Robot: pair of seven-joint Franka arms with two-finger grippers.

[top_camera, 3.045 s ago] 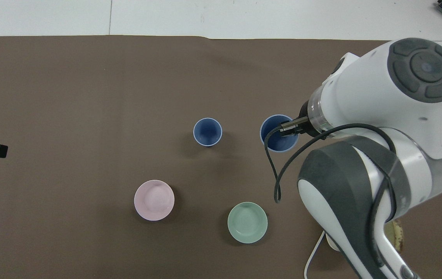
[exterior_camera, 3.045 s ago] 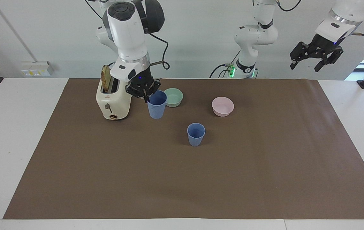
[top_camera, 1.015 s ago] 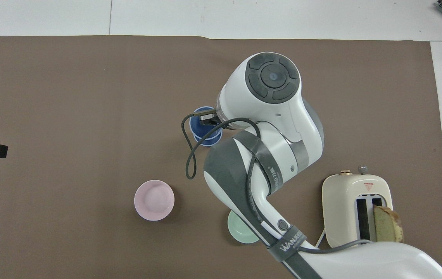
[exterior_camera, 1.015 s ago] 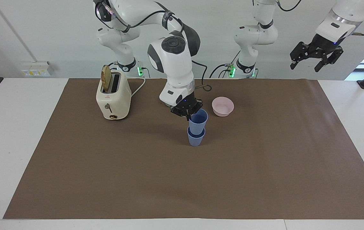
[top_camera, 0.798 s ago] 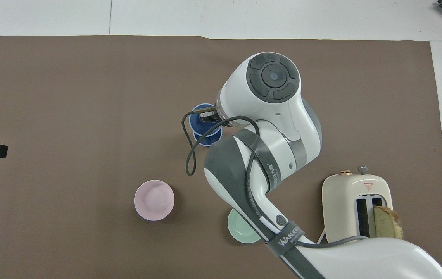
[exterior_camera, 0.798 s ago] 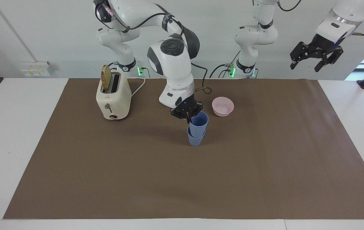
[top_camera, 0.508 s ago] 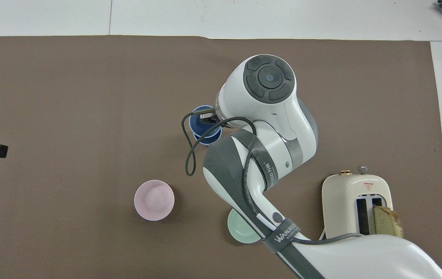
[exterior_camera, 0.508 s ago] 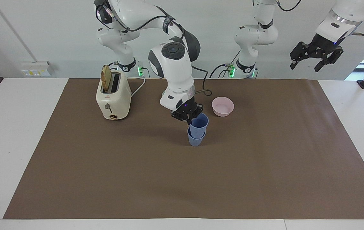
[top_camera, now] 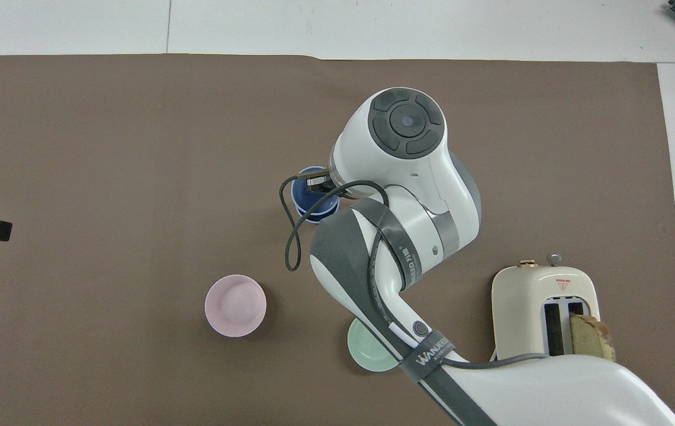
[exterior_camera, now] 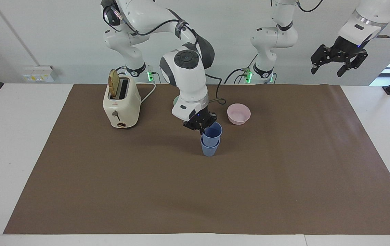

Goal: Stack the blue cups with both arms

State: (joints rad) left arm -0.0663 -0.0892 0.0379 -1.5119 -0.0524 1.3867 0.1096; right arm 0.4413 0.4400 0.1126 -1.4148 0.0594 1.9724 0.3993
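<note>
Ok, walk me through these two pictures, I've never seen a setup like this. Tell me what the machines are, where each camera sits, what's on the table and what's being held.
These are two white robot arms at a table covered by a brown mat. One picture is taken from across the table, facing the arms; the other looks steeply down from above their own end.

The right gripper is shut on the rim of the upper blue cup, which sits partly inside the lower blue cup standing on the mat. The left gripper waits open, raised over its end of the table.

Also on the mat: a cream toaster with a slice of bread in it, a pink bowl, and a green bowl partly hidden under the right arm.
</note>
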